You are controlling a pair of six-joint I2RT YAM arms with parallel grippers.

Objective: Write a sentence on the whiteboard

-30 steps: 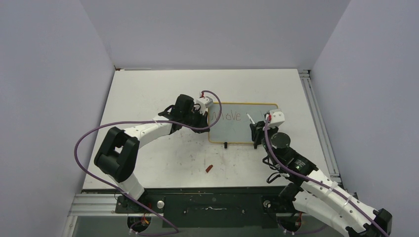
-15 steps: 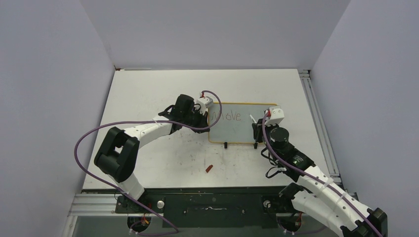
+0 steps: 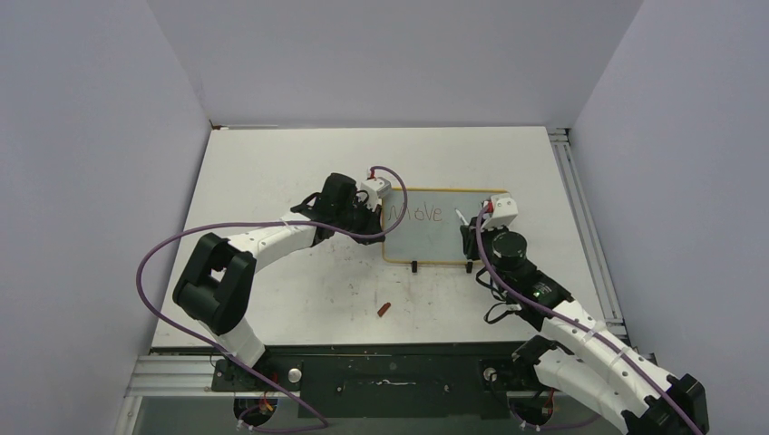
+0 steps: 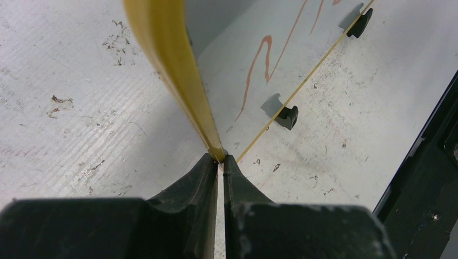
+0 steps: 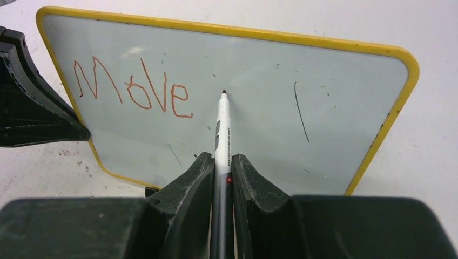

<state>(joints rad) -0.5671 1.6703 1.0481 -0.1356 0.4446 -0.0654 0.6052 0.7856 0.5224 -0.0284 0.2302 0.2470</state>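
Plain lavender-grey walls point(image 3: 390, 54) around a scuffed white table point(image 3: 272, 163)

The right gripper point(image 5: 222, 170) pinches a white marker point(image 5: 222, 124), its tip pointing to 12 o'clock at the middle of the whiteboard point(image 5: 259, 59); whether it touches is unclear. The sentence point(image 5: 135, 89), orange-red "Move", sits toward 10 o'clock, just beside the tip. A thin dark stroke point(image 5: 301, 113) lies toward 3 o'clock. The left gripper point(image 5: 65, 127) overlaps the yellow frame at 9 o'clock.
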